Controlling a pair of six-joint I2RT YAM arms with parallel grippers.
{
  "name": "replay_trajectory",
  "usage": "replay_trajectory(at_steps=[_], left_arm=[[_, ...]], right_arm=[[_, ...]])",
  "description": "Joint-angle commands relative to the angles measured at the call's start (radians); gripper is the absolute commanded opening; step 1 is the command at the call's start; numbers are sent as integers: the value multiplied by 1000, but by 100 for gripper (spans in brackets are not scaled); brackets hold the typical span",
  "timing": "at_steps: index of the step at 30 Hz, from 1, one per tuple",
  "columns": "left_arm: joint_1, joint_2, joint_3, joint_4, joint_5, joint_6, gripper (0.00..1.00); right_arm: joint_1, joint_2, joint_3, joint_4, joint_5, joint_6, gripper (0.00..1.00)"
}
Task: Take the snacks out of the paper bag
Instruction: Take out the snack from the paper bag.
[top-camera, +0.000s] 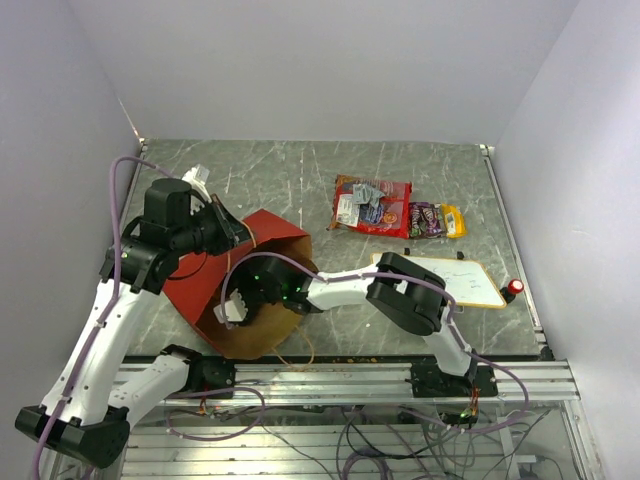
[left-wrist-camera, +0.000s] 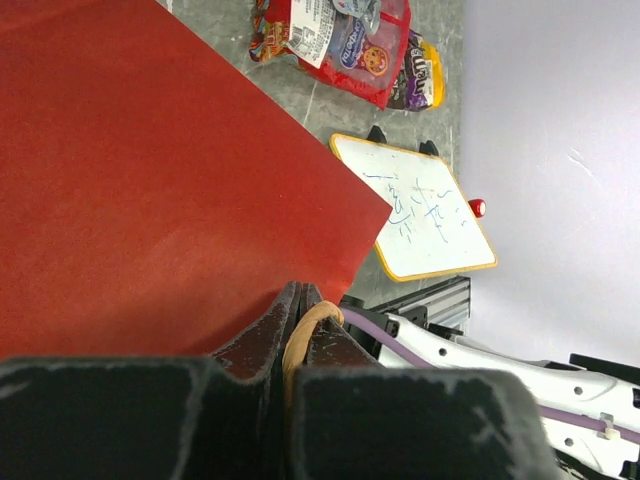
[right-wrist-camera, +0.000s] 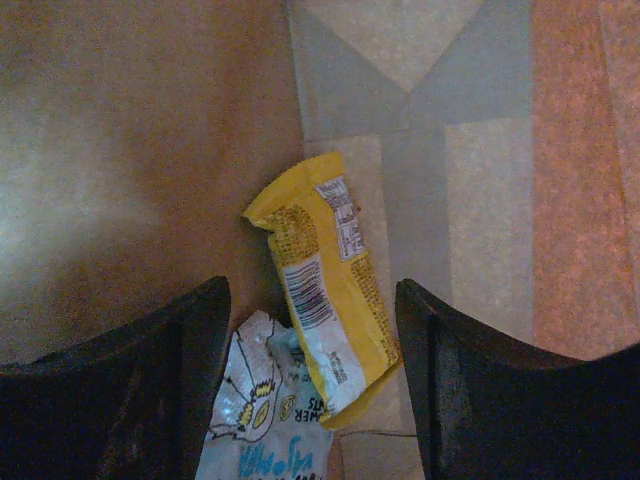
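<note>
The yellow packet (right-wrist-camera: 320, 300) is lying deep inside the paper bag (top-camera: 205, 275), its near end overlapping a pale blue-white packet (right-wrist-camera: 262, 425). The right jaws are standing wide open on either side of the pair, gripping nothing. As I judge it, closing here is risking a catch on both packets at once, or on the kraft lining (right-wrist-camera: 120, 150) beneath. The slick foil may also be squirting free. The bag is lying on its side on the desk (top-camera: 300, 180). The left jaws are pinched fully shut on its thin loop handle (left-wrist-camera: 300, 335). If that loop is slipping, the mouth may be sagging onto the right arm. A hasty withdrawal could be dragging the bag along.
</note>
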Motion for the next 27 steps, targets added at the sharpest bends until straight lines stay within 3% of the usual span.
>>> replay_trajectory(at_steps=[1,14,27], left_arm=[[-1,5,40,35,44,4,7],[-2,-20,31,-13,63,25,7],[-1,-46,38,-60,13,25,7]], right_arm=[[4,57,58,29,64,4,66],[4,180,186,39,129,-31,61],[6,163,177,55,140,-12,24]])
